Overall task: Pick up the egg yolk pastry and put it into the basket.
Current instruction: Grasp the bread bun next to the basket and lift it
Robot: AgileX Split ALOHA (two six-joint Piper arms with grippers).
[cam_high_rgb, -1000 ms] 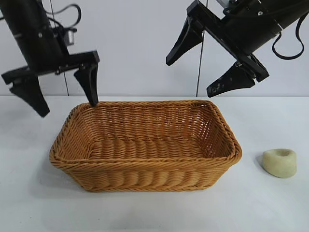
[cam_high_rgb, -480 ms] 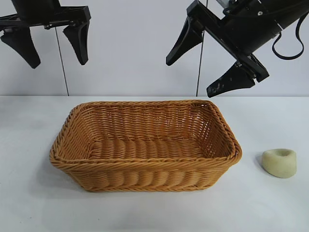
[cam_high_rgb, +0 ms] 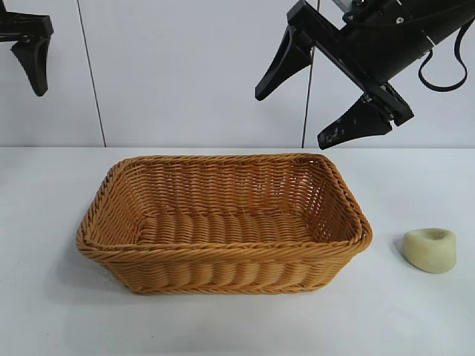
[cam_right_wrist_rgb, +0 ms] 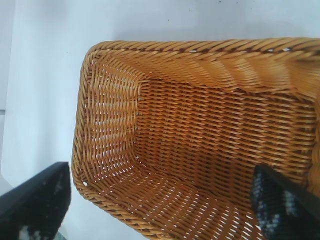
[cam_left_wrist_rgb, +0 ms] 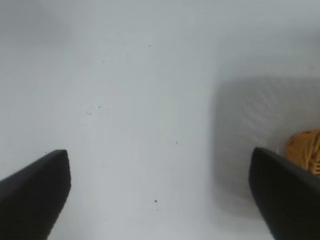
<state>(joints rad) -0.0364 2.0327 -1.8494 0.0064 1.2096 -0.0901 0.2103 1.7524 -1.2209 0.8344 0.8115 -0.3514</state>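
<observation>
The egg yolk pastry [cam_high_rgb: 430, 249], a pale cream lump with a dimpled top, lies on the white table to the right of the basket [cam_high_rgb: 223, 252]. The basket is large, orange-brown wicker, and holds nothing. My right gripper [cam_high_rgb: 291, 119] hangs open high above the basket's back right corner, well clear of the pastry. Its wrist view looks down into the basket [cam_right_wrist_rgb: 200, 47] between its spread jaws [cam_right_wrist_rgb: 160, 170]. My left gripper [cam_left_wrist_rgb: 159, 165] is open over bare table, with a scrap of basket [cam_left_wrist_rgb: 306, 147] beside one finger. Only one of its fingers [cam_high_rgb: 33, 59] shows at the exterior view's top left.
The white table [cam_high_rgb: 415, 319] spreads around the basket, with a pale wall behind it. A cable [cam_high_rgb: 444, 74] loops off the right arm at the upper right.
The left arm has risen and swung left, away from the basket's back left corner, nearly leaving the exterior view. The right arm, basket and pastry have not moved.
</observation>
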